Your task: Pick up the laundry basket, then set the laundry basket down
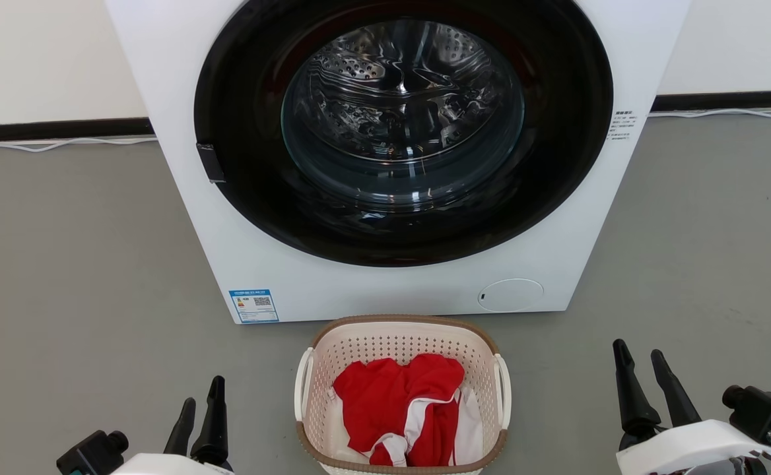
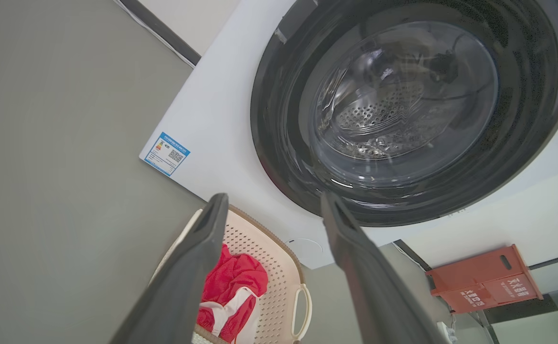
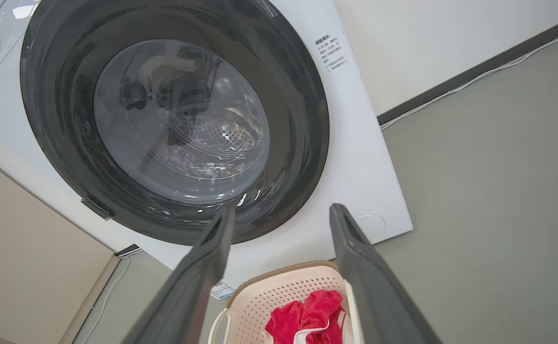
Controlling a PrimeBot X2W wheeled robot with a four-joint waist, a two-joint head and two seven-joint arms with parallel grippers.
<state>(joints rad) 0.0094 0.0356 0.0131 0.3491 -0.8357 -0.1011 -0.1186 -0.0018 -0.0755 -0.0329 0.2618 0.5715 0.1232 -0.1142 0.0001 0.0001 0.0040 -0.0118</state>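
The laundry basket (image 1: 401, 343) stands on the grey floor just in front of the washer, cream-white and perforated with a brown rim and white side handles. A red and white garment (image 1: 399, 402) lies inside it. My left gripper (image 1: 202, 390) hangs open at the lower left, well clear of the basket's left handle. My right gripper (image 1: 639, 353) stands open at the lower right, also apart from the basket. In the left wrist view the basket (image 2: 279, 267) lies between my open fingers (image 2: 198, 258). The right wrist view has the basket (image 3: 279, 291) low between its fingers (image 3: 355, 258).
A white front-loading washer (image 1: 280, 264) with a dark round door (image 1: 399, 132) rises right behind the basket. An orange-red box (image 2: 484, 277) sits on the floor beside the washer. A white cable (image 1: 55, 144) runs along the wall base. Grey floor (image 1: 62, 277) spreads to both sides.
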